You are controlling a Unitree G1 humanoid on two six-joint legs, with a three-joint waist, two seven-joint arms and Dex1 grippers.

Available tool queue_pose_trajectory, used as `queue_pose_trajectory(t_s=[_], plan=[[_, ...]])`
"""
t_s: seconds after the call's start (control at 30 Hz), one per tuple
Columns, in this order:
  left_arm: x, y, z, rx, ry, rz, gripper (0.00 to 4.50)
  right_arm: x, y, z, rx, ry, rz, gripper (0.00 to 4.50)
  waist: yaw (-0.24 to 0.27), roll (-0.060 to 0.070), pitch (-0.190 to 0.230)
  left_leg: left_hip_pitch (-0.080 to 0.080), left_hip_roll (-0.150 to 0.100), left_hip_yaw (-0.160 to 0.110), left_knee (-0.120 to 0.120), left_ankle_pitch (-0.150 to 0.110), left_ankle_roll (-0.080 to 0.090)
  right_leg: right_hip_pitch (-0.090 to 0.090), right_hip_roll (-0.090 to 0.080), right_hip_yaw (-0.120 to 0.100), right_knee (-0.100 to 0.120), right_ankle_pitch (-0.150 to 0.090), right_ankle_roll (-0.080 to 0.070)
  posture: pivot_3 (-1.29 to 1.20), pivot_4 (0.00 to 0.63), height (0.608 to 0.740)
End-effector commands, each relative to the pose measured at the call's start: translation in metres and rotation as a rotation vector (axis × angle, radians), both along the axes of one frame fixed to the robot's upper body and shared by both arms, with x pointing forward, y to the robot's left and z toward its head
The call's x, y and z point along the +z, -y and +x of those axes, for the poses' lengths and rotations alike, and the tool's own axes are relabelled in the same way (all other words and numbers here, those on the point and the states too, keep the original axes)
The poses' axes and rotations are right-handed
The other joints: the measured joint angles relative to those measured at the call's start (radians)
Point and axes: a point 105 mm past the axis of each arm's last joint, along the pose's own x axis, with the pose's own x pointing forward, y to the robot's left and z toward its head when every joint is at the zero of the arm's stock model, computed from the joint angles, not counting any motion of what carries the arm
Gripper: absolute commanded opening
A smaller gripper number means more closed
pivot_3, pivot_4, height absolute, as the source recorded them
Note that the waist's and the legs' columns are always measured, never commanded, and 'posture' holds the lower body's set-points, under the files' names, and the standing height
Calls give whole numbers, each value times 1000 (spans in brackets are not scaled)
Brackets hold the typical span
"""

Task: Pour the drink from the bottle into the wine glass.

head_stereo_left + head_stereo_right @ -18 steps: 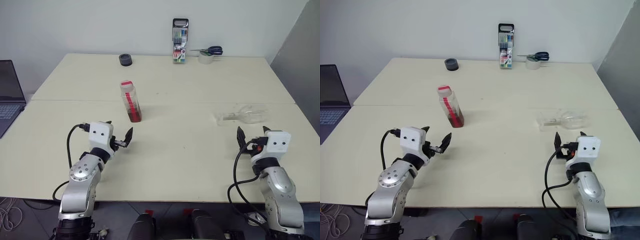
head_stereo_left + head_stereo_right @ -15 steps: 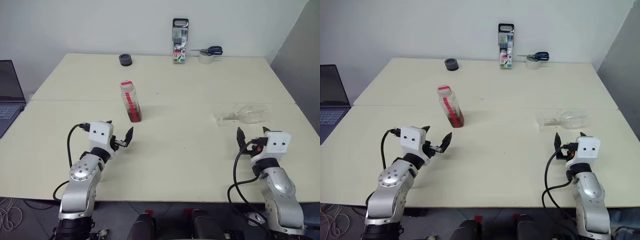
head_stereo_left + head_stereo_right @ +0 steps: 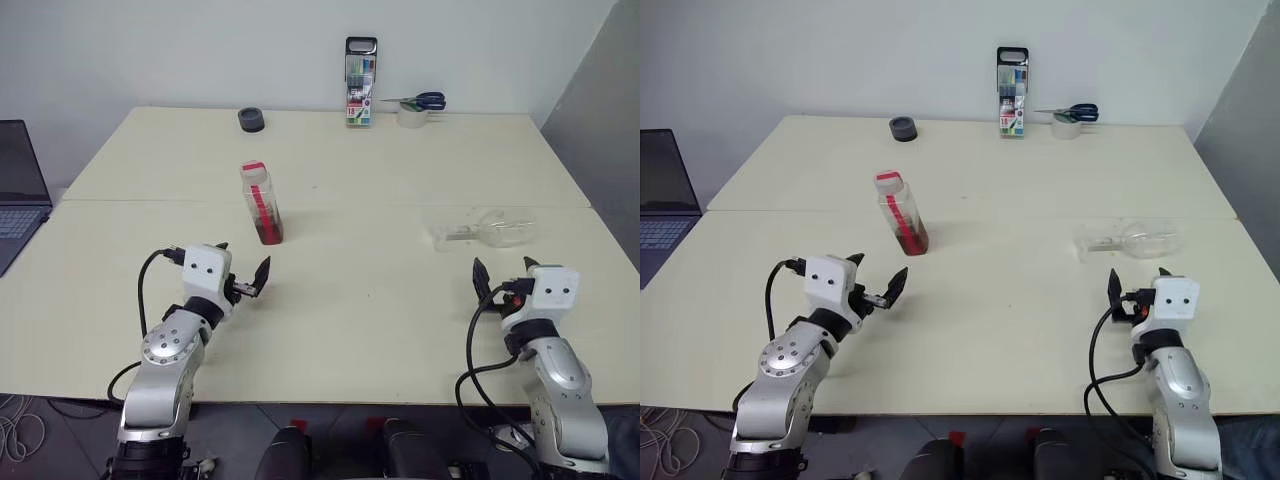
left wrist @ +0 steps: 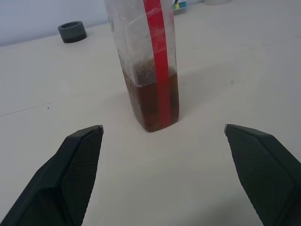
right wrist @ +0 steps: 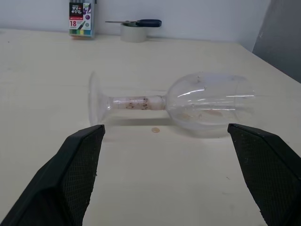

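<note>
While nothing is gripped yet: left gripper (image 3: 243,277) nearest, at seven o'clock on the table (image 3: 360,300), fingers spread wide, aimed squarely at the bottle (image 3: 260,203), presumably framing it for a grasp. Right gripper (image 3: 503,276) at five o'clock, fingers equally apart, levelled at the wine glass (image 3: 486,231). Glass lying on its side at three o'clock, foot toward the centre, so likely needing righting before any pouring. Bottle upright at eleven o'clock, capped, the drink (image 4: 153,103) filling only its bottom. Farthest, at twelve: tape roll (image 3: 251,120), marker case (image 3: 360,82), scissors (image 3: 415,101).
</note>
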Motion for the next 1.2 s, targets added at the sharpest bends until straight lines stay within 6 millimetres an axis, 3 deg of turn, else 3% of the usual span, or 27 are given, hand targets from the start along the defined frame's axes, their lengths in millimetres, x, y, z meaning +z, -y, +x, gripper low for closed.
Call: queue_pose_trajectory(t_s=[0.03, 0.5, 0.6, 0.77, 0.97, 1.2], plan=[[14, 1, -1, -5, 51, -12, 4419, 13, 0, -2, 3, 46, -19, 4500, 0, 0, 0, 0, 0, 0, 0, 0, 0, 0, 0, 0, 0, 0, 0, 0, 150, 740], [16, 4, -1, -32, 75, -15, 4419, 14, -5, 1, 49, 49, -18, 4500, 0, 0, 0, 0, 0, 0, 0, 0, 0, 0, 0, 0, 0, 0, 0, 0, 150, 740], [17, 5, 3, -21, 76, -14, 4419, 25, -16, 0, 147, 86, -32, 4500, 0, 1, 0, 0, 0, 0, 0, 0, 0, 0, 0, 0, 0, 0, 0, 0, 150, 740], [13, -2, 17, 76, 52, -2, 4419, 46, -64, -10, 513, 66, -45, 4500, 0, 2, 1, 0, 0, 0, 0, 0, 0, 0, 0, 0, 0, 0, 0, 0, 150, 740], [20, 11, 34, 89, 70, -16, 4419, 70, -103, -30, 882, -31, 4, 4500, 1, 2, 2, -1, 0, -1, 0, 0, 0, 1, 0, -1, -1, 0, 0, 0, 150, 740], [18, 19, 47, 86, 61, -3, 4419, 70, -112, -43, 1020, -109, -37, 4500, 2, 1, 2, -2, -1, -2, 0, 0, 0, 1, 0, -2, -2, 0, 0, 0, 150, 740]])
